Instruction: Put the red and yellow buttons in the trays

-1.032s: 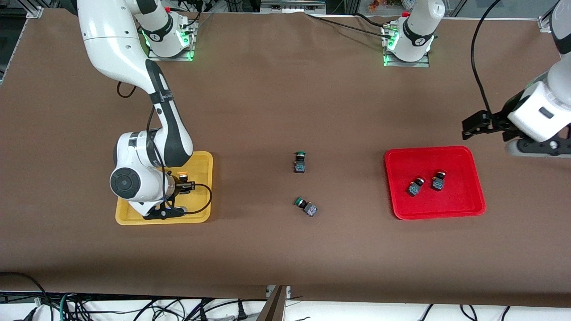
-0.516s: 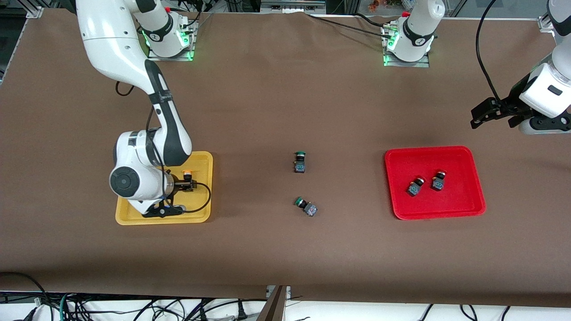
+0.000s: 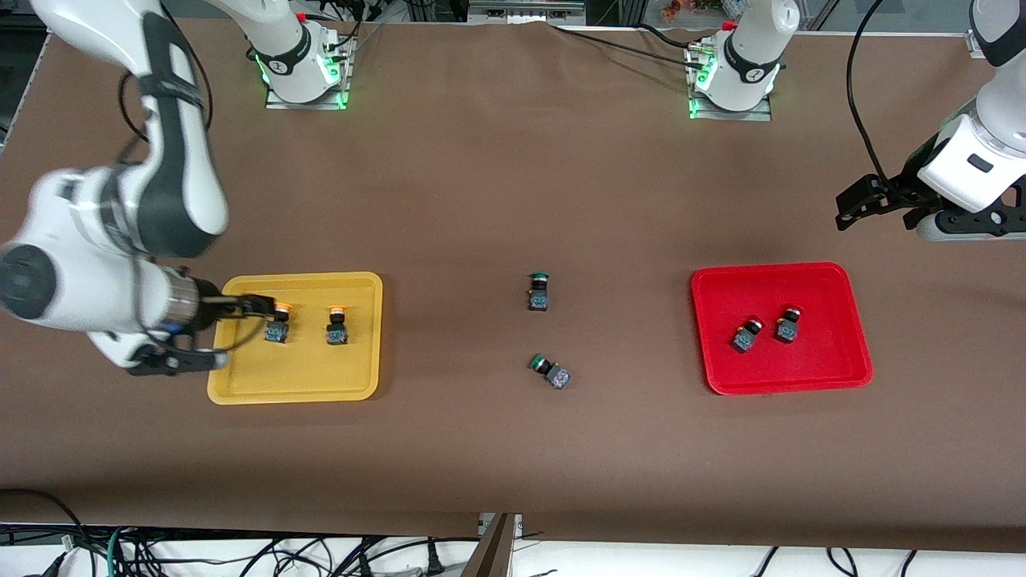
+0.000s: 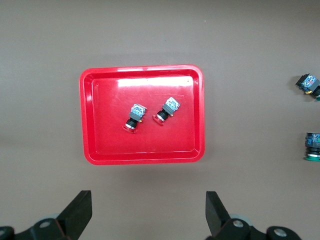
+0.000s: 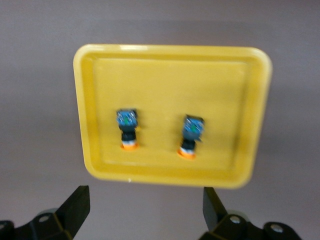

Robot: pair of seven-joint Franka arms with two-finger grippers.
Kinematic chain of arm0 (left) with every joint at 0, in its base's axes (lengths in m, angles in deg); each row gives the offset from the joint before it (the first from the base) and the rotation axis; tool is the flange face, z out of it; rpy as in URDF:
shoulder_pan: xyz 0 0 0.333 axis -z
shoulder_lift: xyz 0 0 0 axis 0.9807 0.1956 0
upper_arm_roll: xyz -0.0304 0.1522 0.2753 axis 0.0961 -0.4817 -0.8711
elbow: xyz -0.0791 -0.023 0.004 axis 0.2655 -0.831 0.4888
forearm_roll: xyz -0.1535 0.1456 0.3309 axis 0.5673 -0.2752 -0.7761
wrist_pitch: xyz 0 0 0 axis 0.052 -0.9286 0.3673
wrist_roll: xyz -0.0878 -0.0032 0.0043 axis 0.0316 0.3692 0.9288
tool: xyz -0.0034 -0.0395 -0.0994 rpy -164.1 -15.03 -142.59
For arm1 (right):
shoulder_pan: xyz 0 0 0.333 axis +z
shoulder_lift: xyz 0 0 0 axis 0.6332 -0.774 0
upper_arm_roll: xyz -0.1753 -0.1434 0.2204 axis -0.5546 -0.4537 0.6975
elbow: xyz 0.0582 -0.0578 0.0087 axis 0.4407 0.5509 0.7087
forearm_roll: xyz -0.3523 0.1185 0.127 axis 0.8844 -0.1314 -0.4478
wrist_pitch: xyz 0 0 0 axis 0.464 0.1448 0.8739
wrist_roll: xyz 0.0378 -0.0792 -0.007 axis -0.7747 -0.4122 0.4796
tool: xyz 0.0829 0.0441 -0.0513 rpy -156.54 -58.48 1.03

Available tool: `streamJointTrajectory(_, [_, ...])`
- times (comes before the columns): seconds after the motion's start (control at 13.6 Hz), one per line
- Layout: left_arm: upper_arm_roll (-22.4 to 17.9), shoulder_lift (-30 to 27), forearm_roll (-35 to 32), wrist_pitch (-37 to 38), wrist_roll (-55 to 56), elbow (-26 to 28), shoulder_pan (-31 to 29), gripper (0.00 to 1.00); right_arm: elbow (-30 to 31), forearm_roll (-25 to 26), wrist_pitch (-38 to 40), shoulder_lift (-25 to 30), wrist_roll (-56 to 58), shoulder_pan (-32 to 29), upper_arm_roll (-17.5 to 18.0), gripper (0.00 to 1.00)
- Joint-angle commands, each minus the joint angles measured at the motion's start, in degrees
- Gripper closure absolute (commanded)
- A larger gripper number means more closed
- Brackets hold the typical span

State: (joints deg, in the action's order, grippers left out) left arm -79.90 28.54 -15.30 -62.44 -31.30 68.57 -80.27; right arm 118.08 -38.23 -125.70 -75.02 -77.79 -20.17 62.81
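The right arm has swung up and away from the yellow tray (image 3: 296, 393), so its right gripper (image 5: 142, 212) now hangs off the tray's edge toward the right arm's end of the table, fingers apart and holding nothing. Below and ahead of those open fingers, both yellow buttons (image 3: 276, 327) (image 3: 337, 327) lie in the tray side by side, apart from each other; half a second ago only one cap showed past the arm, so the second looks freshly released, though the arm's blur in the front view makes its exact height hard to judge. The left arm has shifted only slightly; its left gripper (image 4: 147, 220), fingers wide apart and empty, hovers clear of the red tray (image 3: 858, 377), which sits ahead of its fingertips with the two red buttons (image 3: 745, 335) (image 3: 787, 325) close together inside. Two green buttons (image 3: 539, 292) (image 3: 550, 372) lie on the table between the trays, untouched. With all four buttons in their trays, the task appears complete.
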Motion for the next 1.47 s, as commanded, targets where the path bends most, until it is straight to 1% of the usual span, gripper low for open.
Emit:
streamJointTrajectory(0.0, [0.88, -1.14, -0.59, 1.04, 0.65, 0.77, -0.73, 0.0, -0.95, 1.78, 7.9, 6.1, 0.56, -0.73, -0.89, 0.0])
streamJointTrajectory(0.07, [0.88, -1.14, -0.59, 1.22, 0.65, 0.77, -0.73, 0.0, -0.16, 2.58, 9.06, 9.09, 0.56, -1.78, -0.54, 0.0])
streamJointTrajectory(0.15, [0.88, -1.14, -0.59, 1.4, 0.65, 0.77, -0.73, 0.0, 1.06, 4.06, 9.94, 11.64, 0.56, -2.23, 0.51, 0.0])
streamJointTrajectory(0.22, [0.88, -1.14, -0.59, 1.4, 0.56, 0.77, -0.73, 0.0, 1.86, 6.6, 10.47, 13.93, 0.91, -3.37, 2.17, 0.0])
streamJointTrajectory(0.29, [0.88, -1.14, -0.59, 1.4, 0.48, 0.77, -0.73, 0.0, 2.74, 8.71, 11.18, 16.13, 1.08, -5.9, 5.23, 0.0])
streamJointTrajectory(0.37, [0.88, -1.14, -0.59, 1.57, 0.48, 0.77, -0.73, 0.0, 3.01, 9.17, 11.79, 18.5, 1.0, -9.06, 8.4, 0.0])
streamJointTrajectory(0.44, [0.88, -1.06, -0.68, 1.58, 0.74, 0.77, -0.73, 0.0, 3.53, 9.26, 11.88, 21.14, 0.91, -11.79, 10.43, 0.0])
streamJointTrajectory(0.59, [0.71, -1.14, -0.59, 1.57, 0.65, 0.77, -0.74, 0.0, 8.87, 9.17, 11.36, 27.02, 0.82, -14.18, 11.67, 0.0])
streamJointTrajectory(0.66, [0.79, -1.14, -0.68, 1.58, 0.74, 0.77, -0.73, 0.0, 10.9, 9.26, 11.01, 28.53, 0.82, -15.41, 11.85, 0.0])
streamJointTrajectory(0.74, [0.79, -1.14, -0.68, 1.58, 0.65, 0.77, -0.73, 0.0, 11.01, 9.18, 11.7, 28.81, 0.91, -16.37, 12.47, 0.0])
streamJointTrajectory(0.88, [0.71, -1.06, -0.59, 1.58, 0.56, 0.77, -0.73, 0.0, 11.01, 11.36, 13.2, 29.33, -0.31, -16.91, 15.27, 0.0])
streamJointTrajectory(1.11, [0.71, -1.06, -0.68, 1.58, 0.56, 0.77, -0.82, 0.0, 11.36, 11.72, 13.64, 29.6, -1.55, -17.61, 15.99, 0.0])
streamJointTrajectory(1.18, [0.71, -1.06, -0.59, 1.58, 0.56, 0.77, -0.82, 0.0, 11.18, 12.33, 13.99, 29.51, -1.64, -17.61, 16.34, 0.0])
streamJointTrajectory(1.25, [0.71, -1.06, -0.68, 1.58, 0.48, 0.77, -0.82, 0.0, 11.1, 13.99, 14.08, 29.51, -1.64, -17.62, 17.56, 0.0])
streamJointTrajectory(1.4, [0.62, -0.97, -0.68, 1.57, 0.48, 0.77, -0.82, 0.0, 10.92, 14.54, 14.26, 29.08, -1.46, -17.62, 17.66, 0.0])
